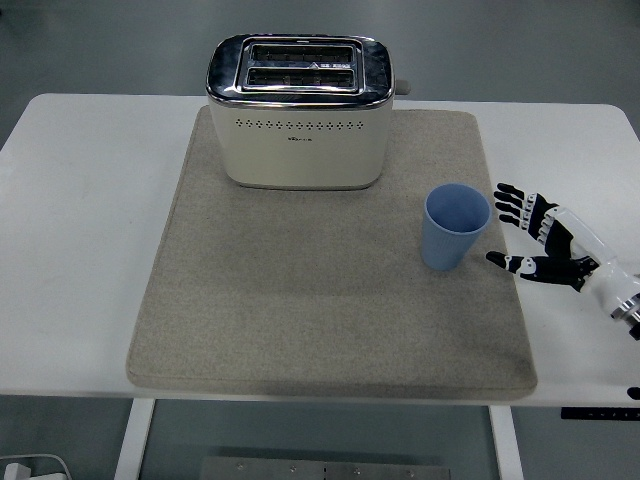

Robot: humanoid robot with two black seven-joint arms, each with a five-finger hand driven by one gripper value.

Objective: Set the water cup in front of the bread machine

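Blue water cup (457,227) upright on mat | right hand (540,243) spread, beside cup | toaster print unreadable

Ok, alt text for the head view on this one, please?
A robot hand, fingers spread, reaches in from the right toward an upright blue cup on a beige mat, close but not touching. A cream two-slot toaster stands at the mat's far edge on a white table.

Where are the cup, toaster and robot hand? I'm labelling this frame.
blue cup (452,240), head view, outer wall.
toaster (300,145), head view, front face.
right hand (545,245), head view, palm.
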